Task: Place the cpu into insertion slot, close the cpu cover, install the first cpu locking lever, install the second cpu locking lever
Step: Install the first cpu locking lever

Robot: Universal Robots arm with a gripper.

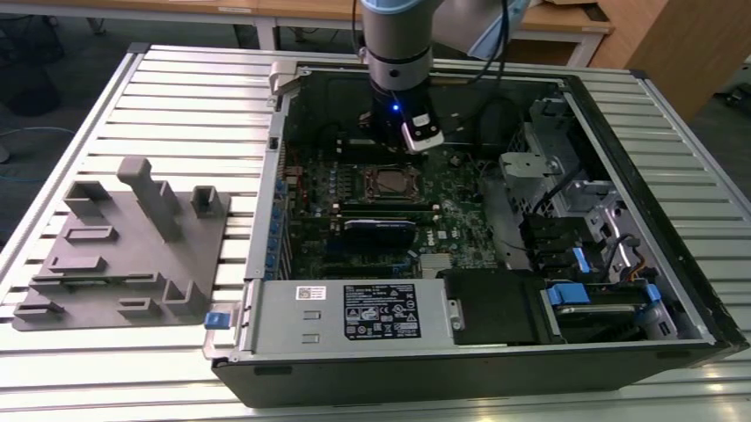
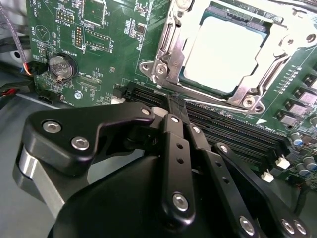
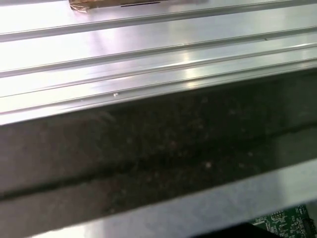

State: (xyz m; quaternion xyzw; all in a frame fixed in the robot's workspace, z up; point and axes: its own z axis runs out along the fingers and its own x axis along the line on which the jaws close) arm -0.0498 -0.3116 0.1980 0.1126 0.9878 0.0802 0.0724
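My gripper (image 2: pixel 171 101) pinched together and empty, poised just beside the insertion slot (image 2: pixel 173 74), cpu (image 2: pixel 225 57) seated, cpu cover (image 2: pixel 247 96) down.

An open computer case (image 1: pixel 470 352) lies on a slatted table (image 1: pixel 176 79), with a moulded parts tray (image 1: pixel 123 255) beside it toward the exterior view's left. The gripper (image 1: pixel 405 132) hangs inside the case over the circuit board (image 1: pixel 388 220). In the second wrist view, the cpu (image 2: pixel 225 57) sits in the insertion slot (image 2: pixel 185 77) just beyond the fingertips (image 2: pixel 173 119), the cpu cover (image 2: pixel 267 74) lying around it, memory slots (image 2: pixel 233 126) between.
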